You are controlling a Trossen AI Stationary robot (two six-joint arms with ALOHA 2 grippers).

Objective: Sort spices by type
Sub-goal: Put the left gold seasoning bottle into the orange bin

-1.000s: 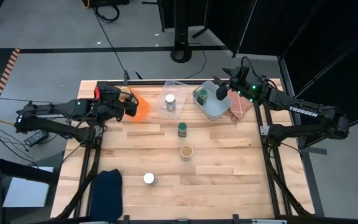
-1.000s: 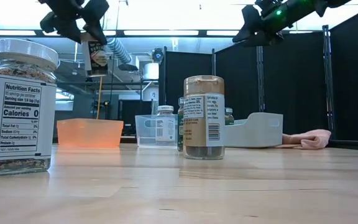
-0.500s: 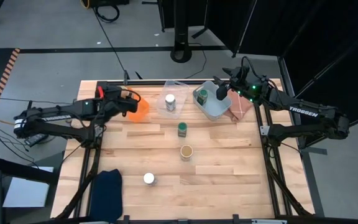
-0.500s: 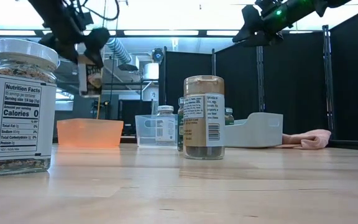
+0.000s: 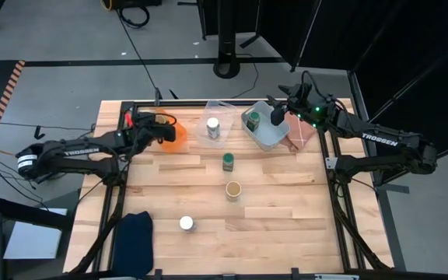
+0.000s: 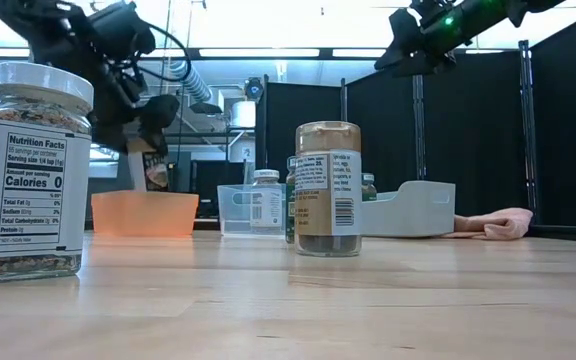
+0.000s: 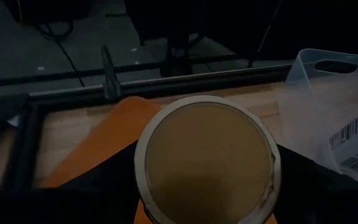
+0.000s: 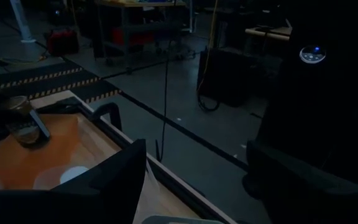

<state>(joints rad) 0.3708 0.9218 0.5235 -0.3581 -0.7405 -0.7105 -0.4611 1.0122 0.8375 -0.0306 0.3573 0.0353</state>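
Note:
My left gripper (image 5: 160, 129) is over the orange tray (image 5: 176, 138), shut on a tan-topped spice jar (image 6: 153, 168) whose top fills the left wrist view (image 7: 207, 158). A white-lidded jar (image 5: 213, 127) stands in the clear tray. A green-lidded jar (image 5: 252, 119) stands in the grey-blue tray. On the table stand a green-lidded jar (image 5: 228, 161), a tan-topped jar (image 5: 233, 189) and a white-lidded jar (image 5: 186, 223). My right gripper (image 5: 277, 113) hangs open and holds nothing, high above the grey-blue tray (image 5: 271, 136). My left gripper pinches the tan-topped jar by its upper part (image 6: 148, 140), coming at it from above and slanting from the table's left. The jar hangs below the fingers, slightly tilted, with its lower end (image 6: 155, 186) at the orange tray's rim. The tray wall hides whether it touches the floor.
A dark blue cloth (image 5: 134, 233) lies at the near left corner. A pink cloth (image 5: 298, 131) lies beside the grey-blue tray. The clear tray (image 5: 222, 117) sits between the orange and grey-blue trays. Bare wood lies near the right and near edges.
My left gripper has come down from high above the table toward the orange tray, staying shut on the tan-topped jar. The jar has dropped from well above the tray to the level of its rim. The right arm has kept still.

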